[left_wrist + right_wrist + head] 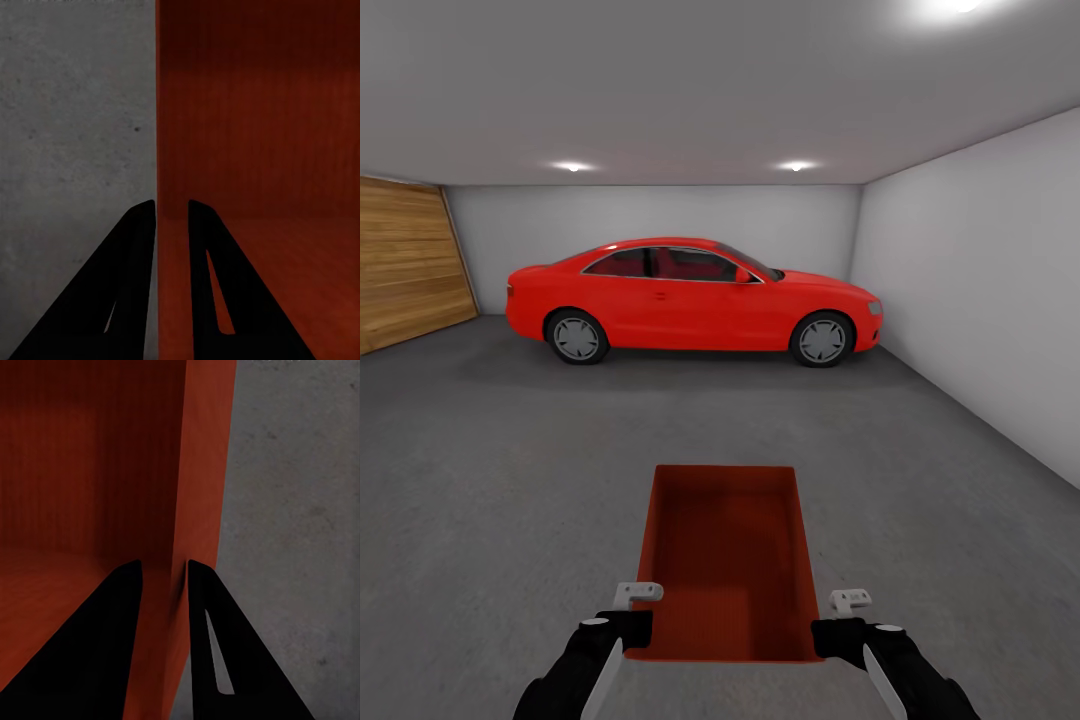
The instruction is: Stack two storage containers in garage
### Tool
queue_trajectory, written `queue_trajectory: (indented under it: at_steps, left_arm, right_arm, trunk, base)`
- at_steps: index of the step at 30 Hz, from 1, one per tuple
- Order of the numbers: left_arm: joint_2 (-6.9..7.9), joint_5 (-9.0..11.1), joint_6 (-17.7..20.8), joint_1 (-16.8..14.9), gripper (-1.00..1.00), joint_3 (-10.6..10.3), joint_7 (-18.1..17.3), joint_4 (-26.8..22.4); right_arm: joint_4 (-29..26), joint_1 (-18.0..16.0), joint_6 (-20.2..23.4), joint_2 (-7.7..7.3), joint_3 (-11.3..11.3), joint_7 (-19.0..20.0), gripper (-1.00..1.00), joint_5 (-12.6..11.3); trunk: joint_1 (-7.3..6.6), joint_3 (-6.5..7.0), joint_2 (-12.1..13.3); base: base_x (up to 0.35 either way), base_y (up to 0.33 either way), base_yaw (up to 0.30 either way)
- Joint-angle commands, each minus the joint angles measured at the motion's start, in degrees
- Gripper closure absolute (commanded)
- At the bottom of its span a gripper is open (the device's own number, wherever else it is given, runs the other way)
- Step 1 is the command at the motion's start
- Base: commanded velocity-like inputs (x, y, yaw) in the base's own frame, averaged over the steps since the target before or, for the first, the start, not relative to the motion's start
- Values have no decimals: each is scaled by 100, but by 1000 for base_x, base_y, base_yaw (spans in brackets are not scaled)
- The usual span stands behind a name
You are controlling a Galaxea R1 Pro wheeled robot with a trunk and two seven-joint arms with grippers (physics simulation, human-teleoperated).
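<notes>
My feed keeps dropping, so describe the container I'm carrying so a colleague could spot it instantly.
In the garage with the red car parked along the far wall, look at the concrete floor nearest the camera. The open red-orange storage container sits between both end effectors, left and right, each pinching a side wall.

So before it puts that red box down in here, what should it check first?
1. In the garage: ok, grey concrete floor, red car.
2. Left claw clamped over the storage container wall: ok.
3. Right claw clamped over the opposite wall: ok.
4. Container level: ok, as far as the head view shows.
5. Floor directly under the container free: cannot tell, hidden.
6. Second container already here: cannot tell.
</notes>
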Motion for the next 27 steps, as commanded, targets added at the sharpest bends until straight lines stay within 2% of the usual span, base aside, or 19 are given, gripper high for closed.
queue_trajectory:
  at_steps: [1,27]
  left_arm:
    - [-73,-5,43,-5,100,69,43,-7]
    - [-75,-5,35,-5,100,69,44,-7]
  right_arm:
    - [-21,1,-116,21,210,6,100,-10]
    - [-21,1,-116,21,210,6,100,-8]
  trunk:
    - [2,-10,-9]
    - [2,-10,-9]
  base:
    - [23,0,0]
    - [2,-10,0]
